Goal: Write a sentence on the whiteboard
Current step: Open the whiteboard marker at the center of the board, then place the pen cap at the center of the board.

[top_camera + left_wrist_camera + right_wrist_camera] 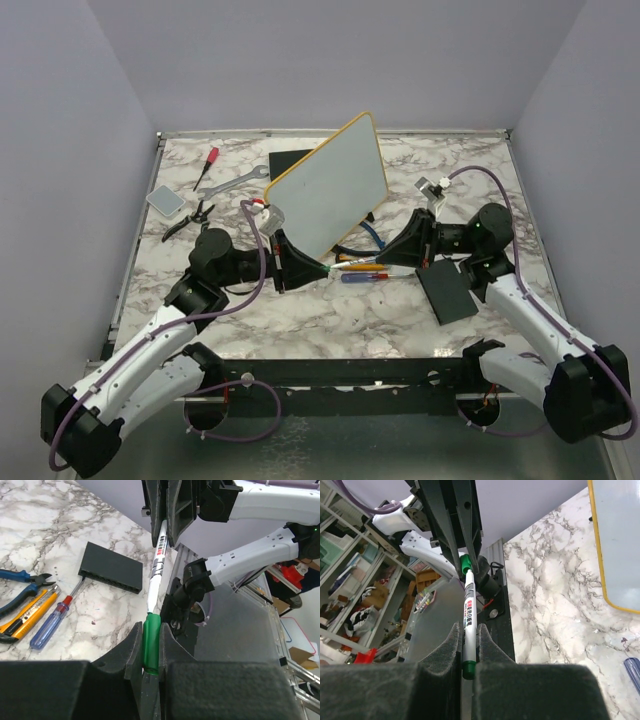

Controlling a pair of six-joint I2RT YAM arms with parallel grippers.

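While the two arms meet high over the marble bench [330, 320], the left hand [151, 645] is clenched on the green cap [151, 635] of a white marker [157, 560], and the right hand [468, 647] grips the barrel's other end. The whiteboard [330, 190] sits mid-bench just behind them, turned at an angle. Blue pliers [22, 577], a yellow knife [25, 617] and a blue screwdriver [50, 625] lie below the hands.

Marker [155, 585], in left pincer [151, 636]: white barrel, green cap. Whiteboard [328, 195]: white, yellow rim. Table [300, 320]: grey-veined marble.
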